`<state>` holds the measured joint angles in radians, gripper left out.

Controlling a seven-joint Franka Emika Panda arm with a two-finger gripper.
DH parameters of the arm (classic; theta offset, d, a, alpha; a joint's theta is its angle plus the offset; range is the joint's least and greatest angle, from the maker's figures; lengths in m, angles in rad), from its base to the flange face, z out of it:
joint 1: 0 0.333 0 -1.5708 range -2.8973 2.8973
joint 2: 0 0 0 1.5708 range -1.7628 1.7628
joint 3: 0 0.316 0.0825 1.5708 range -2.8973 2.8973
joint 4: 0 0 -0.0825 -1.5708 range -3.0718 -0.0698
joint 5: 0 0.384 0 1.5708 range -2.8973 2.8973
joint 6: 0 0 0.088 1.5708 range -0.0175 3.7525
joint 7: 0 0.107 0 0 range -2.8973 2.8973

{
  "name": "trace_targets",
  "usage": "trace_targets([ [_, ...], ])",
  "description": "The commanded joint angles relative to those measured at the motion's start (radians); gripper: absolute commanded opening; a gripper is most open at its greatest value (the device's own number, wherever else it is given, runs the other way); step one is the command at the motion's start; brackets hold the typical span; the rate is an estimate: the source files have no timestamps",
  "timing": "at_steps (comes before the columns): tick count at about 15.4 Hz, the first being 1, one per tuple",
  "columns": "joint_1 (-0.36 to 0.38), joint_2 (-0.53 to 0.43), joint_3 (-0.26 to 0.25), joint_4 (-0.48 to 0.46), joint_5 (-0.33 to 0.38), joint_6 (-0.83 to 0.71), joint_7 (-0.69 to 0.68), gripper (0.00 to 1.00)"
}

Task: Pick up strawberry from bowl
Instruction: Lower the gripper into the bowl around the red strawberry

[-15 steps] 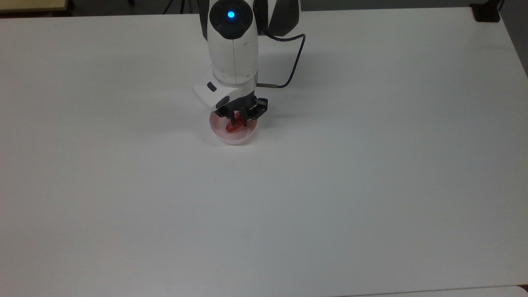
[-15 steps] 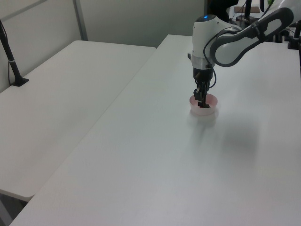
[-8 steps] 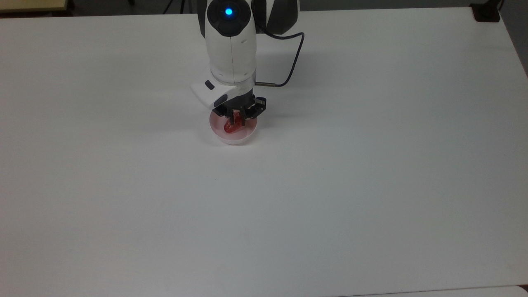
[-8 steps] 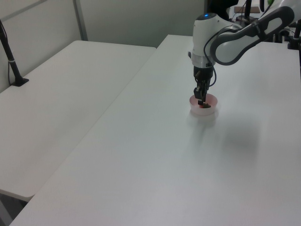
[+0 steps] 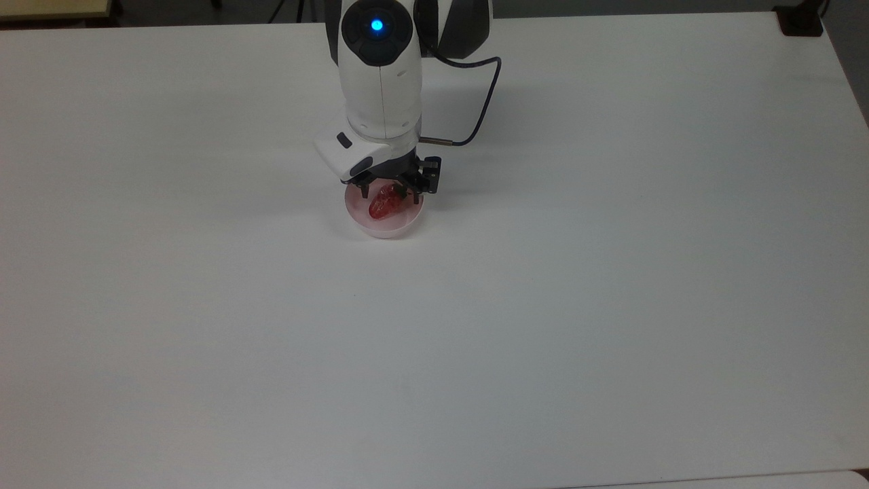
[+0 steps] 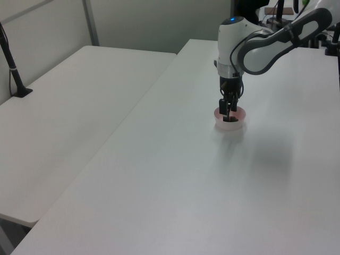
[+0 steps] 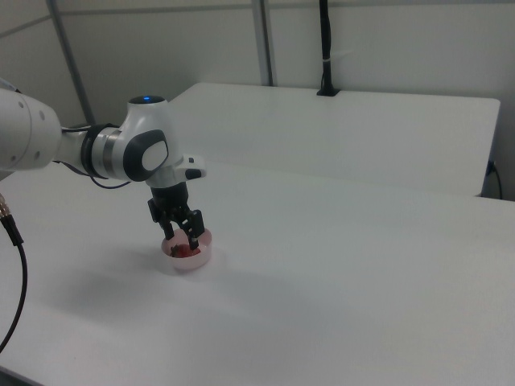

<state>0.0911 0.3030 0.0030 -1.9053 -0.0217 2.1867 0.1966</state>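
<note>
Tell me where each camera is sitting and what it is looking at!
Top view: high up opposite the arm's base, looking steeply down at the white table; the arm reaches toward the camera, its gripper over the bowl.
Left view: raised beside the table, looking along it; the arm enters from the left view's upper right.
Right view: raised on the other side; the arm enters from the right view's left.
All three share the bowl, the gripper and the strawberry in the bowl.
</note>
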Motion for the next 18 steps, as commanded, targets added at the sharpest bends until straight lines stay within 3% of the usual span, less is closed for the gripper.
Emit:
trace_targets([
  [1,0.007,-0.009,0.0,-0.021,0.006,-0.019,0.027,0.8],
  [3,0.007,-0.007,0.0,-0.026,0.005,-0.016,0.024,0.6],
  [7,0.007,-0.001,0.0,-0.026,0.005,-0.012,0.018,0.32],
  [10,0.002,-0.002,0.0,-0.024,0.005,-0.01,0.02,0.18],
  [18,-0.001,-0.004,0.0,-0.023,0.006,-0.012,0.015,0.14],
])
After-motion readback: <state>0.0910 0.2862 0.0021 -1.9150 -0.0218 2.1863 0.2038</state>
